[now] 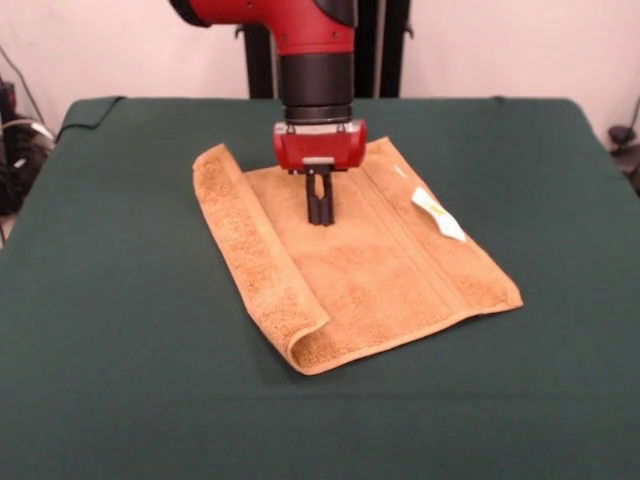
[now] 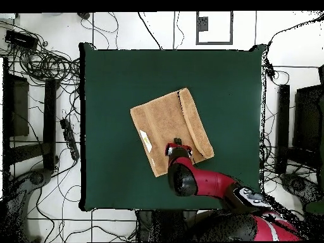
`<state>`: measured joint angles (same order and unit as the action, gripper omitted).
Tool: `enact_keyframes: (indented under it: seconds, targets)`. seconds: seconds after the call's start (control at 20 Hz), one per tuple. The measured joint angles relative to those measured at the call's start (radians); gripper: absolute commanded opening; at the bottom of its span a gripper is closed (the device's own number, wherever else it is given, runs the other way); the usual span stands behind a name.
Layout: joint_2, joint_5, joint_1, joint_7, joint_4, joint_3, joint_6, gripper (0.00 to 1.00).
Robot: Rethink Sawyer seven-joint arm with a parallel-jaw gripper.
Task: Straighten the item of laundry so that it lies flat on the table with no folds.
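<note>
The golden-orange towel [image 1: 355, 265] lies on the dark green table [image 1: 120, 300], near the middle. Its left edge in the front view is folded over into a long strip [image 1: 250, 250]. A woven band runs near the right hem, and a small white tag [image 1: 437, 213] lies on top there. The towel also shows in the overhead view [image 2: 168, 123], with the fold on its right side. My gripper [image 1: 320, 215] hangs from the red arm over the towel's far part, fingers close together, tips at or just above the cloth, holding nothing. In the overhead view the gripper [image 2: 178, 142] is mostly hidden by the arm.
The green table [image 2: 114, 88] reaches far beyond the towel on every side. Cables and black equipment [image 2: 38, 69] lie on the floor around the table. The pedestal stands behind the far edge in the front view.
</note>
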<state>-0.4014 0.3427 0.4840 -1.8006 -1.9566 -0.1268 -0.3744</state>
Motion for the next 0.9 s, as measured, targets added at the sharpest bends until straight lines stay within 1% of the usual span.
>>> enact_keyframes:
  seconds: [0.3, 0.6, 0.75, 0.9]
  targets:
    - [-0.001, 0.026, 0.024, 0.000, 0.000, -0.018, 0.008, 0.00]
    - [-0.016, 0.038, 0.060, 0.000, 0.000, -0.037, 0.049, 0.00]
    - [-0.050, 0.038, 0.078, 0.000, -0.003, -0.039, 0.098, 0.00]
    - [-0.107, 0.038, 0.092, 0.000, -0.016, -0.039, 0.150, 0.00]
